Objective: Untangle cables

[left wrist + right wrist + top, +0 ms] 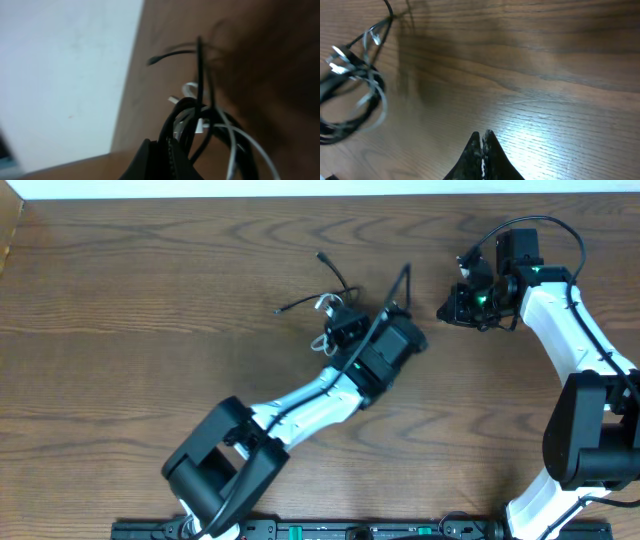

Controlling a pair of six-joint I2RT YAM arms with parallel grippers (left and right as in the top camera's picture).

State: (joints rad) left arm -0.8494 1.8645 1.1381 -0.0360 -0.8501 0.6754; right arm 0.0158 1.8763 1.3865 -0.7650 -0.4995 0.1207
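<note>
Overhead showed the cables [330,315] bunched in a small knot just above the middle of the frame, held up above the wooden table [150,280]. Two loose black ends ran out of the knot, one up toward the top of the frame and one out to the left. Short pale loops showed at the knot's left side.

In the blurred left wrist view the black cable [187,101] rose in thick loops through the lower middle of the frame. The white cable [191,90] threaded through those loops and swept away to the lower right. One black plug end stuck out toward the upper left of that view, above the wood.

The left gripper [340,325] sat right on the knot. Its jaws were drawn together at the bottom of the wrist view, and the black loops came up from between the tips, so it appeared to pinch the black cable. The left arm [310,395] reached up to the knot from the lower left of the overhead frame.

The right gripper [482,136] stood apart from the knot, over bare wood to the right of it. Its jaws were pressed together with nothing between them, and the tangle lay at the far left of its wrist view. The right arm [570,320] ran down the right edge of the overhead frame.
</note>
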